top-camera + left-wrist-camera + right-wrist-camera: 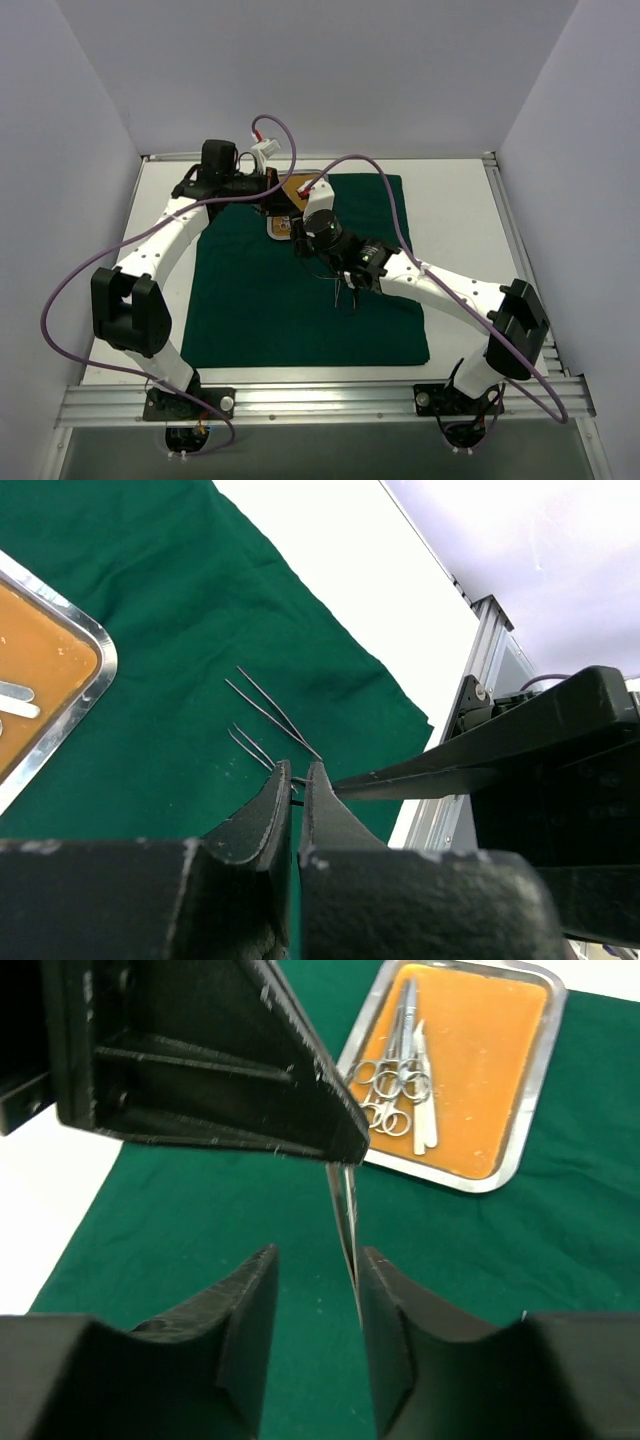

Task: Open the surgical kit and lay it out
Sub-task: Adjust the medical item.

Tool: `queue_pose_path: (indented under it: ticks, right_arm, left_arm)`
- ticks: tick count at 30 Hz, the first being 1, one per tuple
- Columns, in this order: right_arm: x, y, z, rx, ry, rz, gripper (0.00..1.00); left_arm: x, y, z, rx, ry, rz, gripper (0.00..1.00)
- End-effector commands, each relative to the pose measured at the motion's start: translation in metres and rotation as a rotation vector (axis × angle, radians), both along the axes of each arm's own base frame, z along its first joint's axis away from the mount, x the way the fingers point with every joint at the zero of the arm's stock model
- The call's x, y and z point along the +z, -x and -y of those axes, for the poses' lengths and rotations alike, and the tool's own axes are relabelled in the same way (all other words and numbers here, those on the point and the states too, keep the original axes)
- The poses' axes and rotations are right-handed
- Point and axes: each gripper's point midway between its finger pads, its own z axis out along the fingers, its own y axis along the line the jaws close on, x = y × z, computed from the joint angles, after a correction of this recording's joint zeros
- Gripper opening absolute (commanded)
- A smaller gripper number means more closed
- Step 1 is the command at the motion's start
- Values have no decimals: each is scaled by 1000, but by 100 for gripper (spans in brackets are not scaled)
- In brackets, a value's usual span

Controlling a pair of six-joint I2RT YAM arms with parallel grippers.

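A white desk [460, 200] carries a dark green cloth [260, 300], opened out flat and covering most of the middle. The left arm [170, 240] and the right arm [450, 290] both reach in from the near edge and meet above the far part of the cloth. There the steel tray [500, 1175] sits on the cloth, with rounded corners and an orange-brown floor; from the top camera it is largely hidden under the arms. The left claw [297, 785] is pressed together, pinching the top of a thin silver instrument [345, 1220] that hangs down from its tip. The right claw [320, 1255] is spread, with one finger on each side of that hanging instrument. The instrument runs close along the inner face of one finger; whether it touches cannot be told. The tips of the two claws are just beside each other, above bare cloth near the tray. Inside the tray lie several scissor-handled instruments [390, 1085], bunched together with their ring handles overlapping, and a pale flat tool [425, 1110] lies just beside them. Out on the cloth, well apart from the tray and toward the near right, are two pairs of tweezers [275, 715], a longer pair and a shorter pair beside it, lying flat with their tips pointing roughly the same way.
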Motion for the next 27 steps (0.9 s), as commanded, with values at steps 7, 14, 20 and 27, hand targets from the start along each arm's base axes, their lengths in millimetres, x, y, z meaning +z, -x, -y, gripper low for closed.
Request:
queue_pose_path:
  ticks: [7, 14, 20, 27]
  right_arm:
    - [17, -19, 5, -107, 35, 62, 26]
    - [14, -24, 0, -87, 25, 51, 12]
    - [10, -29, 3, -95, 16, 40, 9]
    - [3, -31, 1, -81, 26, 23, 13]
  left_arm:
    - [2, 1, 5, -7, 1, -15, 2]
    - [3, 4, 8, -21, 4, -18, 2]
    - [4, 5, 8, -22, 4, -20, 2]
    - [6, 5, 9, -30, 11, -17, 2]
